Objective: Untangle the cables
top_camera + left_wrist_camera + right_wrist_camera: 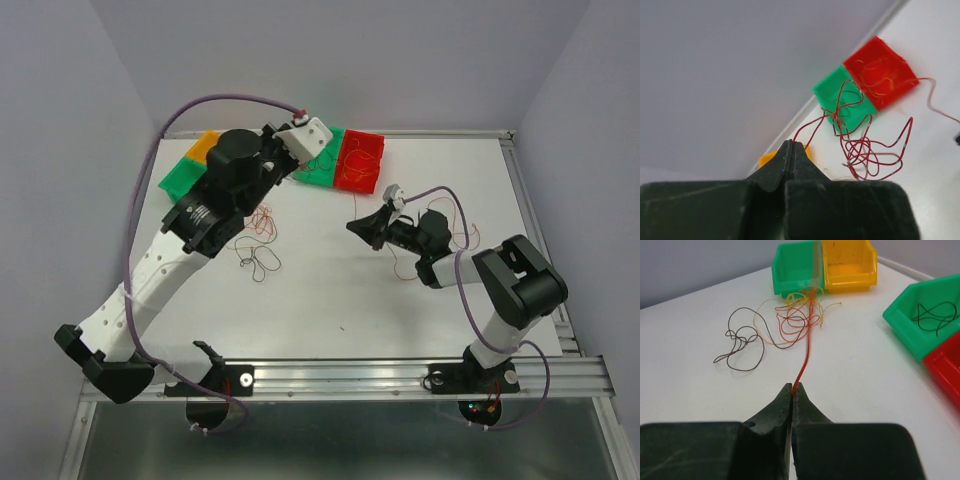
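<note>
We see the left gripper [792,144] pinched shut on a red wire [860,150] dangling by the red bin [860,62]; near that bin, the right gripper [792,387] clamps an orange-red wire [807,347], blurred midway.

We looked down on the whole bench [330,300] from high at its near edge; wrist cameras sat close behind the left end effector [791,145] and right end effector [791,387], all sharing the red bin [360,160]

Glossy plastic bins [790,286]; matt table [330,300]; shiny-coated cables [862,152].
</note>
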You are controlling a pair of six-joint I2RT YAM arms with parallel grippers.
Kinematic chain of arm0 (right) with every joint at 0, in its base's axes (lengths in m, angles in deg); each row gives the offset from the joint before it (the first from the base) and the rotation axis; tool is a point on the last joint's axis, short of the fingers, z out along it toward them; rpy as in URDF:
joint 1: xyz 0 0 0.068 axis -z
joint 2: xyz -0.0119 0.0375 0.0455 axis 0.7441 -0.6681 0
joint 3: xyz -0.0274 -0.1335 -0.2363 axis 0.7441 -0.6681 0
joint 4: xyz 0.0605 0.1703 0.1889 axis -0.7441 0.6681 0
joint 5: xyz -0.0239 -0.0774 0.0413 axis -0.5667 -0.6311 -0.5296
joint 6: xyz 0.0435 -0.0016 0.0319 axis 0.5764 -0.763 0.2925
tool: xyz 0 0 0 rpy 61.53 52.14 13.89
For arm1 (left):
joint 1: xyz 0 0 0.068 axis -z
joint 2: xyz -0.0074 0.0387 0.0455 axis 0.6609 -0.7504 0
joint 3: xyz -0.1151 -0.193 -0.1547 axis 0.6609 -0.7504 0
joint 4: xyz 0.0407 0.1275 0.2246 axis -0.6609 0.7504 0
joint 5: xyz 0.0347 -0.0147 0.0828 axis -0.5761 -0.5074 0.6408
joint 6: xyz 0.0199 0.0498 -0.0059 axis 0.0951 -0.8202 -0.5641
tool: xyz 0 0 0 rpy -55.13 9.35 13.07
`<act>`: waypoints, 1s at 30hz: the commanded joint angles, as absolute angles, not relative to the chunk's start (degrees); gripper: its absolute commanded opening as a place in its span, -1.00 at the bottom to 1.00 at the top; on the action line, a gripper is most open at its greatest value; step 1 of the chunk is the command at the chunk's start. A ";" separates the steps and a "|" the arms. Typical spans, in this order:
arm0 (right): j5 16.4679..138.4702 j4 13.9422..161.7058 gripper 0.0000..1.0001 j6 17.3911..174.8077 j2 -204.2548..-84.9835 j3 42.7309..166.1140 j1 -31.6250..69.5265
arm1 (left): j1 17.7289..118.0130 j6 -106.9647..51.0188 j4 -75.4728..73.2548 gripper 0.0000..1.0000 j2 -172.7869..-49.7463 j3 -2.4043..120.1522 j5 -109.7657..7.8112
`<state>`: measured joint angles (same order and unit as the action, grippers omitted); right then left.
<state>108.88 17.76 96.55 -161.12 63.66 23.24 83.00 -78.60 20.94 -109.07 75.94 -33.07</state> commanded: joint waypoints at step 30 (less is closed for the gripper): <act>106.21 13.75 -0.99 103.00 -152.04 52.52 23.03 | 50.44 -76.65 -0.41 -1.00 -95.53 49.11 -30.04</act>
